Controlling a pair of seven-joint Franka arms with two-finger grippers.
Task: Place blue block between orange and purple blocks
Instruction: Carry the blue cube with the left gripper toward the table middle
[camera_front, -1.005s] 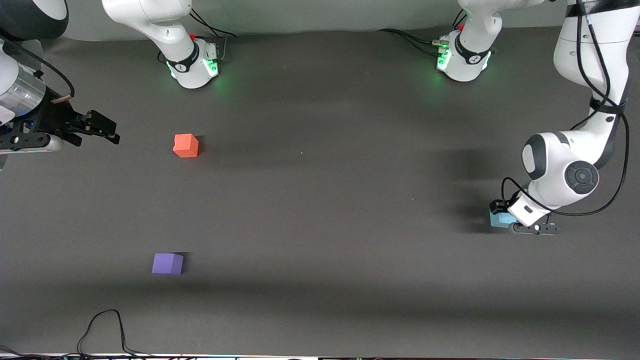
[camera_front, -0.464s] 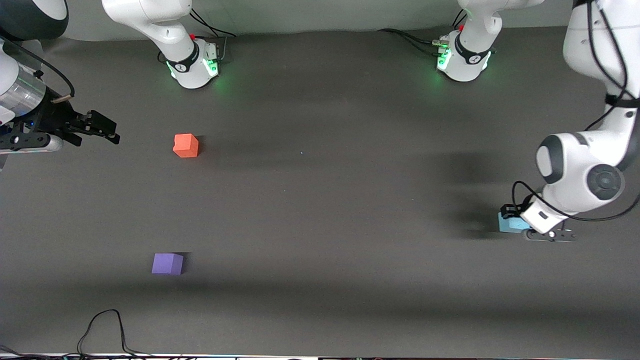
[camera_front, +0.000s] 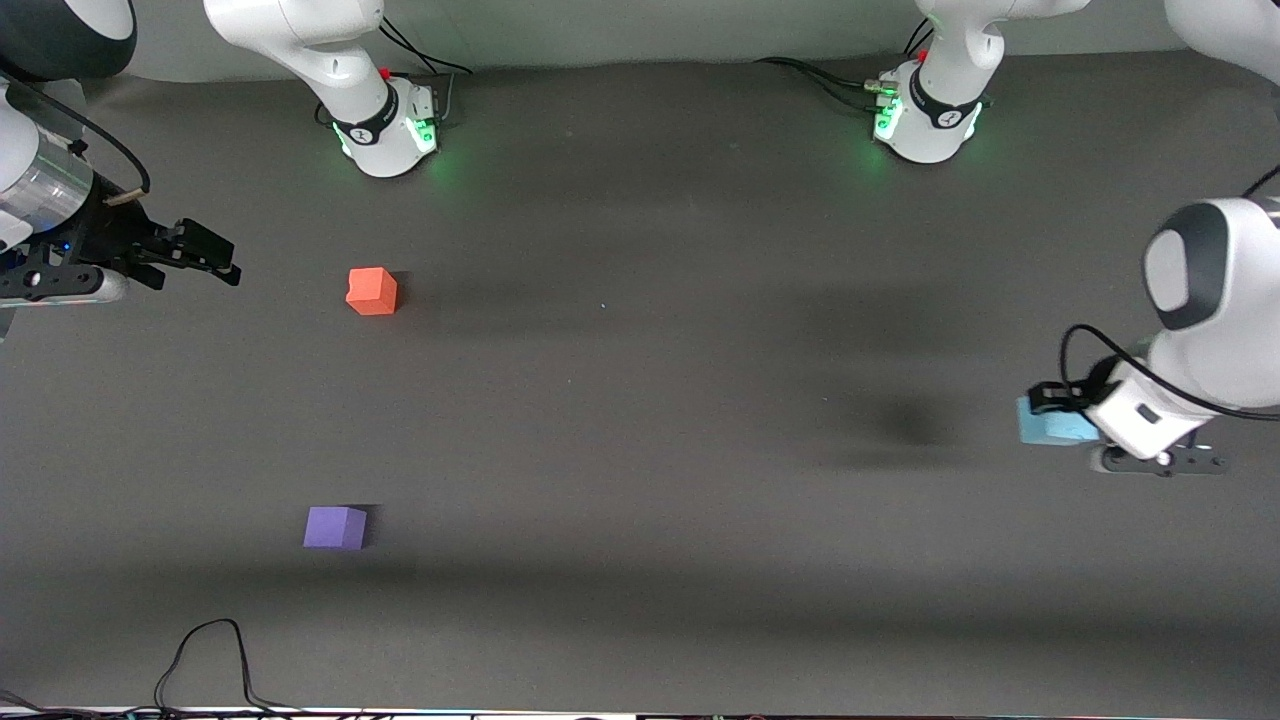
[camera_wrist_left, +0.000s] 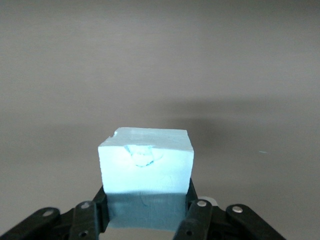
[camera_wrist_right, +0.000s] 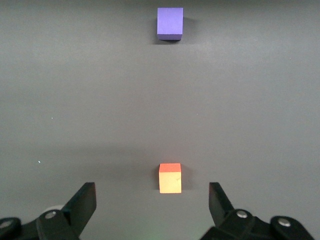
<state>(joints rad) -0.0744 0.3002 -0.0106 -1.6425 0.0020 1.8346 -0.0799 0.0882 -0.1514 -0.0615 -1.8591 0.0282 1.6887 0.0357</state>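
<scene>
Covering the whole work area, the surface (camera_front: 640, 400) is a dark grey matte sheet, with a black cable (camera_front: 210, 655) looped at the edge nearest the front camera. Nearest that camera of the cubes, the purple block (camera_front: 335, 527) lies flat toward the right arm's end. The left pincer (camera_front: 1085, 432) hangs over the left arm's end of the surface, clamped on the blue block (camera_front: 1050, 424), which is lifted clear above its shadow. In the left wrist view the blue block (camera_wrist_left: 145, 175) is pale sky-blue matte foam with a small dent in its lit face, pinched between both fingers (camera_wrist_left: 196, 215). Farther from the camera than the purple block, the orange block (camera_front: 372, 291) sits well apart from it. The right pincer (camera_front: 205, 257) waits beside the orange block at the right arm's end, spread wide.
</scene>
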